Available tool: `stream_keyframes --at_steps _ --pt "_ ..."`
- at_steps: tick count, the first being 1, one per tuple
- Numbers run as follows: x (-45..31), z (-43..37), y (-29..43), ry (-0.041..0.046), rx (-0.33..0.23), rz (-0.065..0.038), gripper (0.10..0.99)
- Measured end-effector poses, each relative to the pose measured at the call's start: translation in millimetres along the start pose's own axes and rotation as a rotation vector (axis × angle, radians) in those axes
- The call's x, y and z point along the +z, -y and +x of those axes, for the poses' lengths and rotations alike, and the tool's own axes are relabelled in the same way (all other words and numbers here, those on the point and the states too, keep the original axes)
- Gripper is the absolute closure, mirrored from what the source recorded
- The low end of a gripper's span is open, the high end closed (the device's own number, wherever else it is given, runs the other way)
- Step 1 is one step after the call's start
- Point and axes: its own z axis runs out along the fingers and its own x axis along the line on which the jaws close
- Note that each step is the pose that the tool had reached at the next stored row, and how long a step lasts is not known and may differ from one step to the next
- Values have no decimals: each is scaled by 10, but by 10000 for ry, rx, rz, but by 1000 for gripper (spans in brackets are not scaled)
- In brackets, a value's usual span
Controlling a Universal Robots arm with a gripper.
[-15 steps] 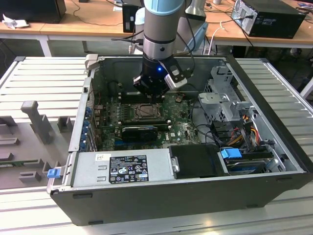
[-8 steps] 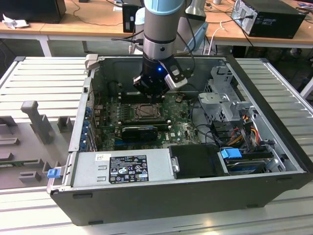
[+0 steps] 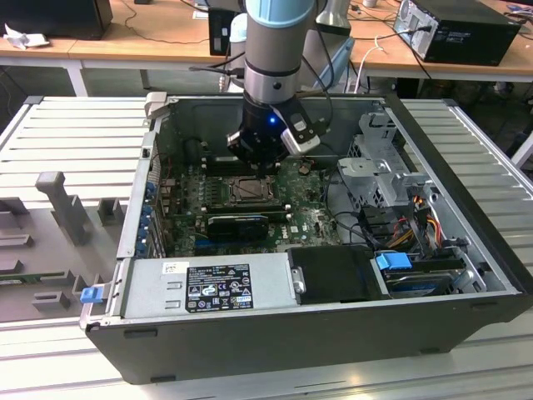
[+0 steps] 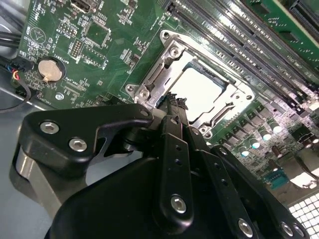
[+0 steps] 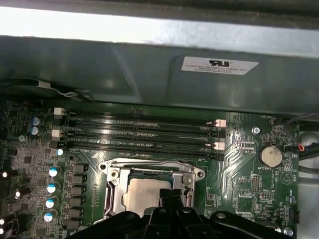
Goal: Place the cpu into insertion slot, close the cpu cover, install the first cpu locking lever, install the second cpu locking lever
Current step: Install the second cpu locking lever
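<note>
A coin battery (image 5: 269, 156) sits near the black memory slots (image 5: 139, 133), seemingly empty.

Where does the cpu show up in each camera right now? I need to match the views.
Exterior view: the cpu sits in the socket at the motherboard's middle, just below the gripper.
Second wrist view: pale square inside the metal frame, just beyond the fingertips.
First wrist view: pale square in the frame, partly behind the fingertips.
Shared landmark in both wrist views: the coin battery.

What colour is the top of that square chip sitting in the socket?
Pale silver-grey; the cpu shows best in the second wrist view.
</note>
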Motion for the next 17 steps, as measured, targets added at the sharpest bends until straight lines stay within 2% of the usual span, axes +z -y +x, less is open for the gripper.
stream_keyframes --at_steps 4,13,17 --pt "-3 2 28 1 1 0 980" --pt "-105 3 33 0 2 1 980" --pt "-113 5 64 0 0 0 980"
